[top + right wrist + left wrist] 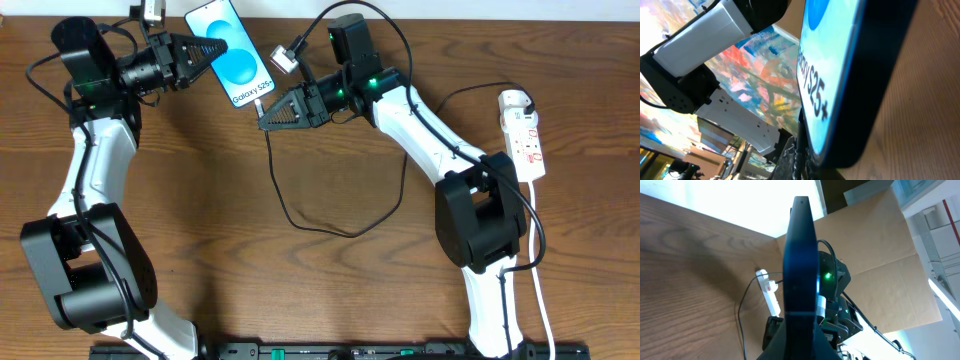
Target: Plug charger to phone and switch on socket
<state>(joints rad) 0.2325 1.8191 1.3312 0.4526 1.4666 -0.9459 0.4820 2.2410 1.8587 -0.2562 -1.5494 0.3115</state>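
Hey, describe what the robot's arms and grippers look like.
The left arm and right arm have white shells, bulky black joints and thin black cables. The left gripper and right gripper are black and tapered. The right wrist shows a green light.

free: left table (225, 235) | obstacles: charger (350, 233) loop centre, socket (527, 140) far right

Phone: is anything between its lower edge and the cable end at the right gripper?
Nothing visible. The right gripper, shut on the charger, sits close below the phone, which the left gripper clamps. The overhead view shows only a small gap. The port itself cannot be made out.
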